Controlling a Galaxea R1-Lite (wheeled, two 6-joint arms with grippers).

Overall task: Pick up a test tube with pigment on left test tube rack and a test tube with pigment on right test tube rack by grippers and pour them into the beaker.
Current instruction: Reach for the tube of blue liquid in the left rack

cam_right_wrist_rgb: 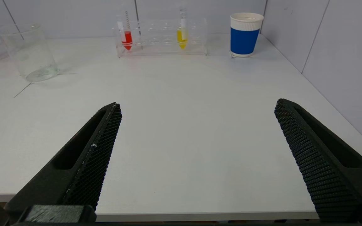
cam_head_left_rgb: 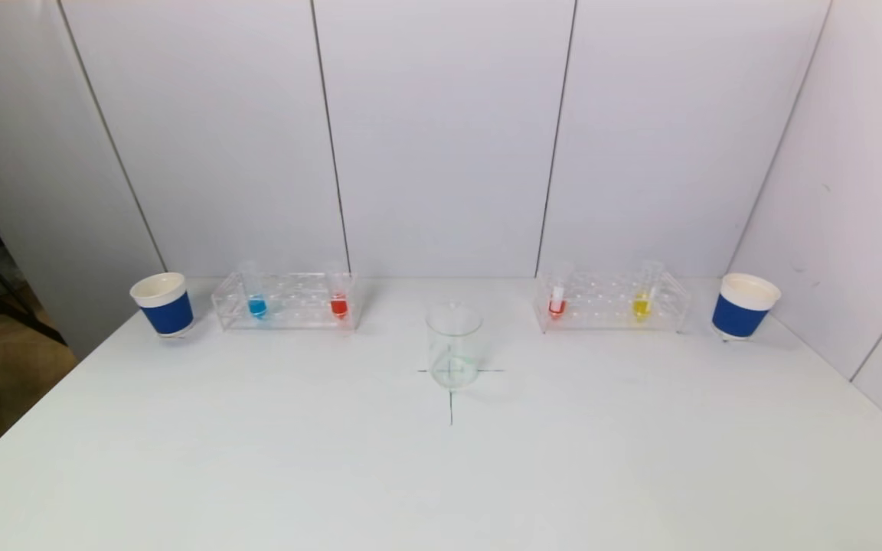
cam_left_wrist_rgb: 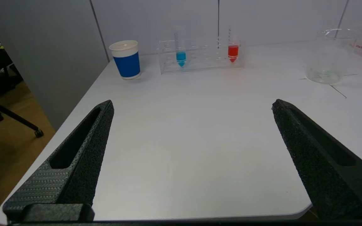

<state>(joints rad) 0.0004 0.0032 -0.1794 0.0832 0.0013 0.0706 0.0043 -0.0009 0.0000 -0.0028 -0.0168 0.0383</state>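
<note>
So nothing is picked up yet: the left gripper (cam_left_wrist_rgb: 192, 105) and right gripper (cam_right_wrist_rgb: 196, 105) hang with jaws wide, holding nothing. Next, each should reach its rack for a tube.

Two clear test tube racks: left rack (cam_head_left_rgb: 285, 301), right rack (cam_head_left_rgb: 612, 301). Four test tubes with pigment: blue tube (cam_head_left_rgb: 256, 295) and red tube (cam_head_left_rgb: 338, 293) in the left rack, red-pigment tube (cam_head_left_rgb: 558, 295) and yellow tube (cam_head_left_rgb: 643, 292) in the right. One glass beaker (cam_head_left_rgb: 453, 346). Two blue-banded paper cups: left cup (cam_head_left_rgb: 162, 304), right cup (cam_head_left_rgb: 744, 306). One white desk (cam_head_left_rgb: 441, 467).
</note>
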